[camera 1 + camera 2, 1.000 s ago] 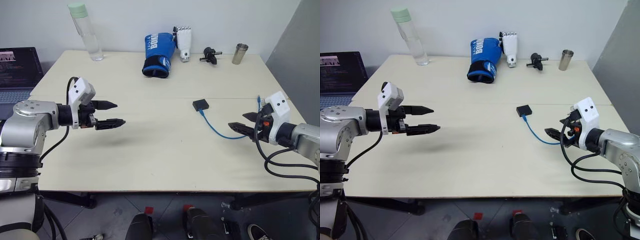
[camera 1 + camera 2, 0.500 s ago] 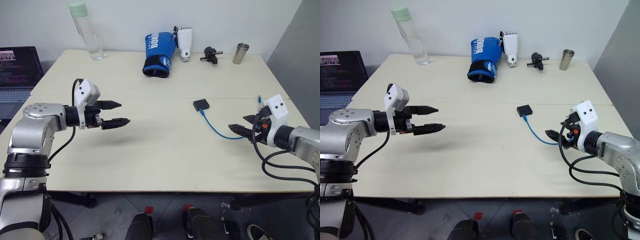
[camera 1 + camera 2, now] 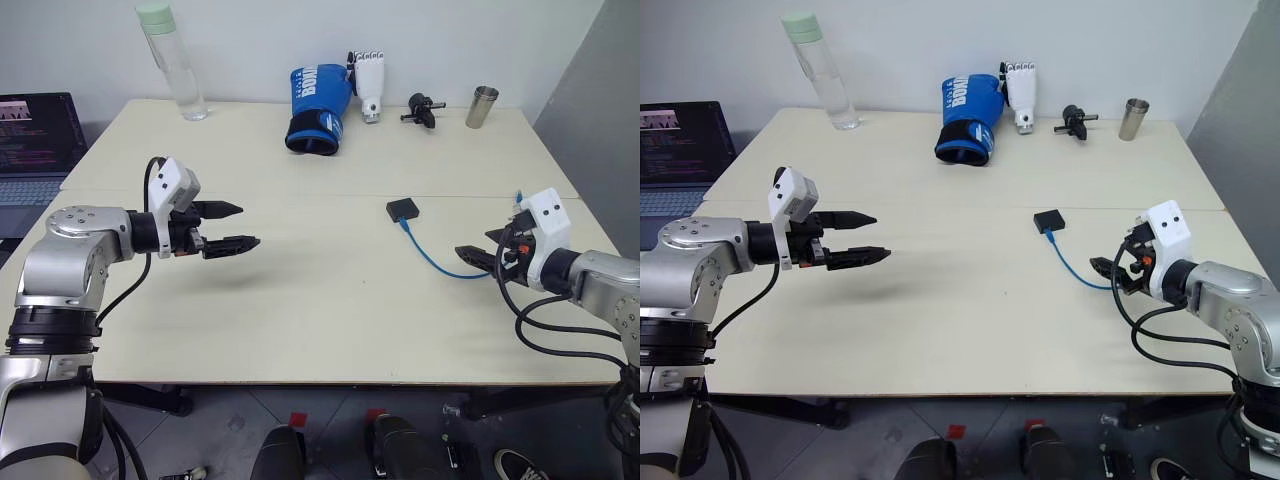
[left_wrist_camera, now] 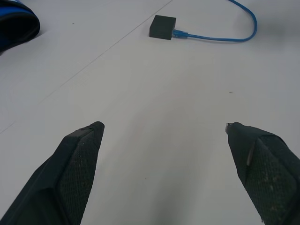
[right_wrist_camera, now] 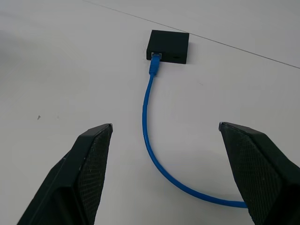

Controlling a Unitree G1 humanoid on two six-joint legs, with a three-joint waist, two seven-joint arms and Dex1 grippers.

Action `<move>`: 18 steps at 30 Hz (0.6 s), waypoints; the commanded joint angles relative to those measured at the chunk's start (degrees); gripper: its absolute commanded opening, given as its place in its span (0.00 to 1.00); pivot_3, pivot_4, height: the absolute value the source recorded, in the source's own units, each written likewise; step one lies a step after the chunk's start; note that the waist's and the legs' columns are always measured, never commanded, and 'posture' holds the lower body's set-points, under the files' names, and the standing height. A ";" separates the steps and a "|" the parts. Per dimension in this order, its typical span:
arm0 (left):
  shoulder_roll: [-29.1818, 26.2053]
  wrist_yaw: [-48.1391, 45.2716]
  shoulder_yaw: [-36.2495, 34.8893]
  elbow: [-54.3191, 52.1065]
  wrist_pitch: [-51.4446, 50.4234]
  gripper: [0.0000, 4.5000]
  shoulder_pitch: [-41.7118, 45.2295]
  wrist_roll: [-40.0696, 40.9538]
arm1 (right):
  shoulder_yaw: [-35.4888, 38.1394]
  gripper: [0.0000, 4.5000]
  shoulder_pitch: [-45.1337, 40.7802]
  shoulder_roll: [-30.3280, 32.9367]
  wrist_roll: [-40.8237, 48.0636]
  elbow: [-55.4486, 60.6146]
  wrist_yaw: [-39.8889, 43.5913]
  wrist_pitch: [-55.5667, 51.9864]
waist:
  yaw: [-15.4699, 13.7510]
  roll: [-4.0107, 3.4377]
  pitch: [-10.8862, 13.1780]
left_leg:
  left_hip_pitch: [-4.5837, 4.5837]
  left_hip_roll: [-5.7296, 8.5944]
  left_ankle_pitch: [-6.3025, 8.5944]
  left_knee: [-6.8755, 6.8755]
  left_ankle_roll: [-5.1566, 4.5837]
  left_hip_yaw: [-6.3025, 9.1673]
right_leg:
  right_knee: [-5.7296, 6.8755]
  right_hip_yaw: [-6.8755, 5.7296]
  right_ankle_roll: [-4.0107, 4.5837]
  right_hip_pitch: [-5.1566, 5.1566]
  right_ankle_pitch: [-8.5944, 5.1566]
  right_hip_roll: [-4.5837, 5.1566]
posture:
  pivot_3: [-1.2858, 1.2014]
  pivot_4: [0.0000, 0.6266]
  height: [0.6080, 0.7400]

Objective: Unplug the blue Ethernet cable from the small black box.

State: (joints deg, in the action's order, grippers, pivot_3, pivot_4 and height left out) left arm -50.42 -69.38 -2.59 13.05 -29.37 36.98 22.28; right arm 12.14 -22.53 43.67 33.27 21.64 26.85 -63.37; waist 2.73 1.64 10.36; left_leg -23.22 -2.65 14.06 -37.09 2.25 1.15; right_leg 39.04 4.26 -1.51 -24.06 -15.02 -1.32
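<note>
The small black box [image 3: 402, 209] lies flat on the cream table, right of centre. The blue Ethernet cable [image 3: 432, 260] is plugged into its near edge and curves toward the table's right side. In the right wrist view the box [image 5: 168, 46] and cable [image 5: 148, 136] lie ahead, between my spread fingers. My right gripper [image 3: 476, 249] hovers open over the cable's far stretch, holding nothing. Well to the left, my left gripper [image 3: 236, 226] hangs open above bare table, pointing toward the box [image 4: 162, 26], with the cable [image 4: 220, 37] beyond it.
Along the back edge stand a clear bottle [image 3: 173, 62], a blue boxing glove [image 3: 316, 108], a white robot hand [image 3: 367, 84], a black knobbed gadget [image 3: 420, 108] and a metal cup [image 3: 480, 106]. A laptop [image 3: 32, 140] sits off the left edge. A seam [image 3: 300, 194] crosses the table.
My left arm shifted a little early on; the camera held still. My right wrist has turned slightly toward the cable. Both grippers stay open and nearly in place.
</note>
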 commanded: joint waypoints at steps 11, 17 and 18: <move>3.51 2.89 -0.25 -5.39 -1.49 1.00 1.00 0.57 | -10.46 0.89 -10.76 -13.49 -13.53 -16.45 -9.68 12.61 | 0.41 0.00 0.00 | 0.01 0.00 -0.01 -0.04 0.00 -0.01 | 0.04 0.01 0.18 0.00 0.11 0.00 | 0.52 0.24 1.00; 3.39 4.15 -1.35 -8.03 -3.42 1.00 -0.64 1.54 | -11.58 0.99 -14.42 -17.41 -17.59 -25.31 -10.87 17.39 | 0.38 0.00 0.00 | -0.08 0.01 -0.01 0.01 0.00 0.00 | 0.01 -0.02 0.27 -0.06 0.16 0.02 | 0.52 0.24 1.00; 3.42 4.43 -1.48 -8.73 -3.72 1.00 -1.22 1.70 | -11.98 0.99 -15.43 -18.64 -17.76 -27.14 -10.52 18.05 | 0.39 0.00 0.00 | -0.08 0.00 -0.01 0.01 0.00 0.02 | 0.01 -0.03 0.27 -0.06 0.16 0.01 | 0.52 0.24 1.00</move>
State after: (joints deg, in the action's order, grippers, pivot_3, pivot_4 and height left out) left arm -46.41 -65.53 -2.15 7.15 -32.62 36.05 22.66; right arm 0.51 -35.84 26.19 16.30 -4.15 16.03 -47.60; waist 3.13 1.64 10.36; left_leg -23.30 -2.65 14.06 -37.08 2.25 1.18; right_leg 39.06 4.22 -1.23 -24.12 -14.86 -1.31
